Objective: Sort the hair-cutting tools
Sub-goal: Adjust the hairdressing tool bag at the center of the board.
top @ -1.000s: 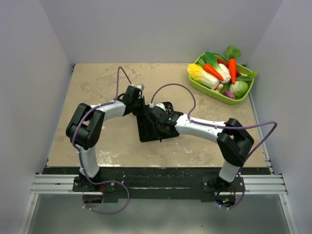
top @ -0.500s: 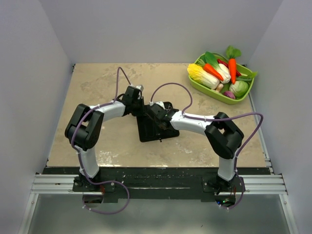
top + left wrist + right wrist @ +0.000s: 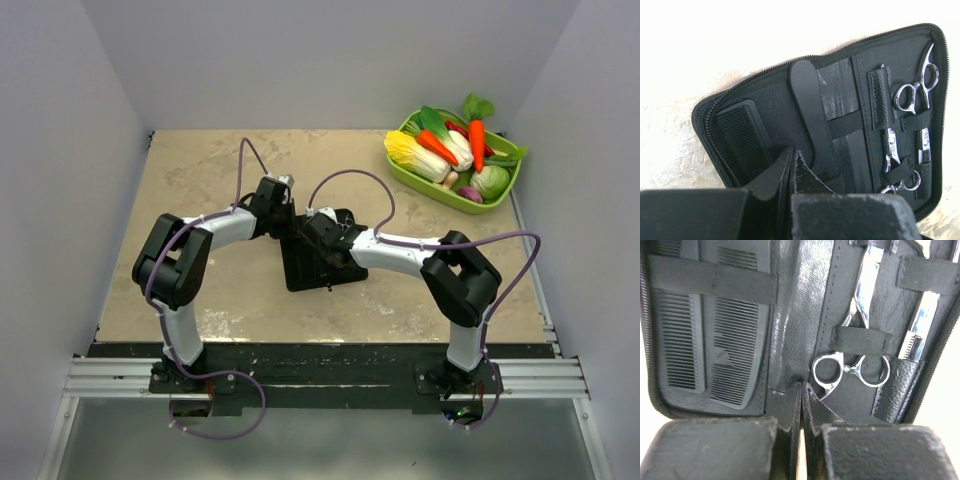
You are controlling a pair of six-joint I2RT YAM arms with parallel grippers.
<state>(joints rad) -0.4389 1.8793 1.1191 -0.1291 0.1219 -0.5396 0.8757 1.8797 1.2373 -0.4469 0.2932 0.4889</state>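
Observation:
A flat black case (image 3: 300, 272) lies open mid-table. In the left wrist view two black combs (image 3: 742, 142) (image 3: 812, 117) sit in its left half and two silver scissors (image 3: 915, 90) (image 3: 892, 147) sit under straps in its right half. The right wrist view shows the combs (image 3: 682, 345) (image 3: 735, 355) under a strap and the scissors (image 3: 855, 340) (image 3: 917, 335) beside them. My left gripper (image 3: 288, 218) (image 3: 792, 154) is shut, its tips over the case between the combs. My right gripper (image 3: 322, 240) (image 3: 802, 389) is shut, its tips at the case's middle fold beside a scissor ring.
A green tray (image 3: 500, 190) of toy vegetables stands at the back right corner. White walls close in the table on the left, back and right. Both arms reach over the case from either side.
The right arm's elbow has swung left and its gripper has shifted slightly over the case. The left arm and the case have barely moved.

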